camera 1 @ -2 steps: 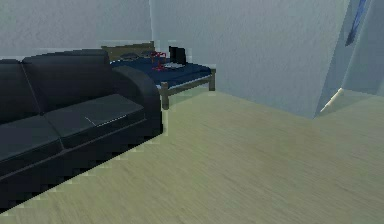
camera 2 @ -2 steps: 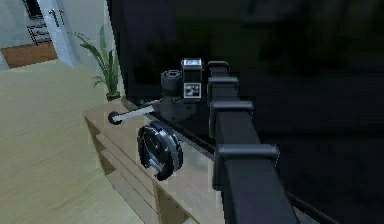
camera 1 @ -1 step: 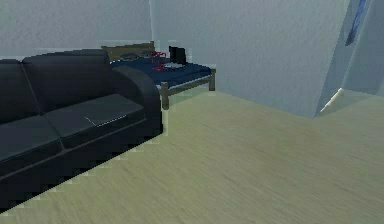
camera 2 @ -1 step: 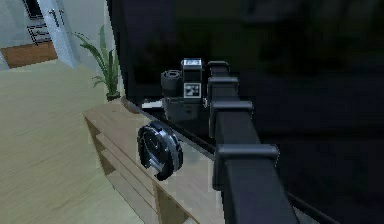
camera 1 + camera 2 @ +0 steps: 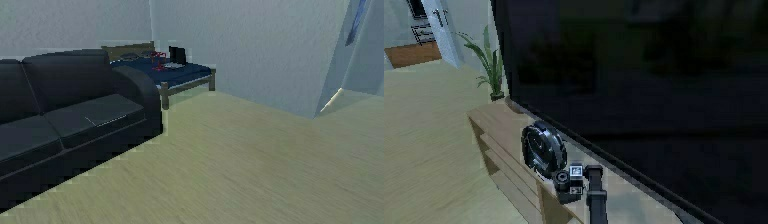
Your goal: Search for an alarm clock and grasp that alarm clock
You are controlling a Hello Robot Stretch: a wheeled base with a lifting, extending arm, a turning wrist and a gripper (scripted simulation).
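A round dark object with a pale rim, shaped like an alarm clock (image 5: 541,146), stands on a low wooden TV stand (image 5: 499,135) in the arm side view. The arm (image 5: 596,200) rises from the bottom edge, with its white marked squares just right of the round object. My gripper (image 5: 552,168) is right at that object, against the stand's top. I cannot tell whether it holds anything or touches the object.
A huge dark TV screen (image 5: 634,80) stands on the stand behind the arm. A potted plant (image 5: 489,62) and a white door (image 5: 444,30) lie beyond. In the forward view, a dark sofa (image 5: 70,105), a blue-covered bed (image 5: 175,72) and bare wooden floor (image 5: 260,160).
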